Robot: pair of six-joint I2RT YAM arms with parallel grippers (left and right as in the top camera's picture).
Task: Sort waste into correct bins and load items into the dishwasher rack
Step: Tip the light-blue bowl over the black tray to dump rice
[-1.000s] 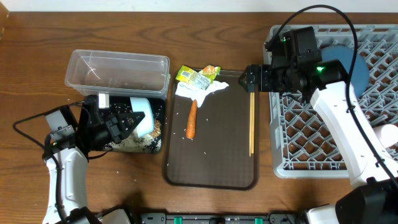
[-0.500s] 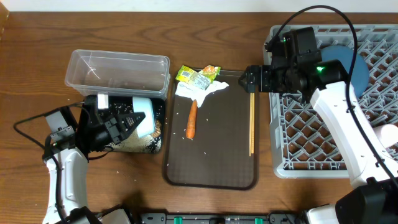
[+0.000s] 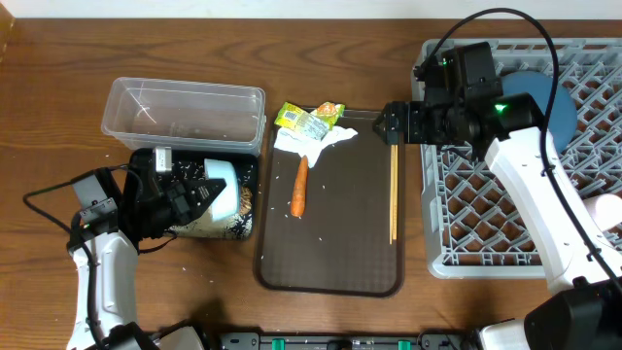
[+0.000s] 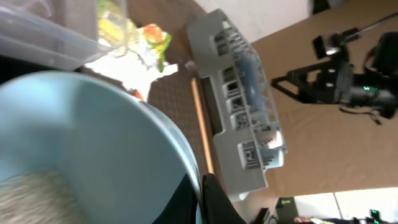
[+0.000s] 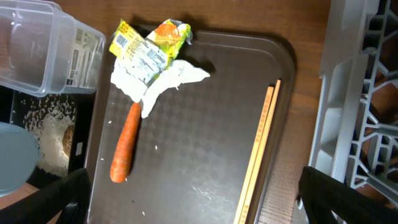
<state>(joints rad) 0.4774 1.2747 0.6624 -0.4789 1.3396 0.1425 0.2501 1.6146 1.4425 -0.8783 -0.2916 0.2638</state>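
The bowl (image 3: 222, 185) is left of centre in the overhead frame. It looks pale with a blue tinge and is tipped on its side over the black bin (image 3: 249, 173), its rim pinched in my left gripper (image 3: 197, 192). Rice (image 4: 34, 193) shows inside it (more grains lie in the bin). The clear tub (image 3: 185, 90) is just above. Right of the bin, the tray (image 3: 330, 253) carries a carrot (image 3: 299, 187), napkin (image 3: 313, 144), wrappers (image 3: 309, 119) and chopsticks (image 3: 394, 194). My right gripper (image 3: 389, 123) hovers at the tray's upper right corner beside the rack (image 3: 486, 214), fingers (image 5: 59, 196) spread wide, holding nothing.
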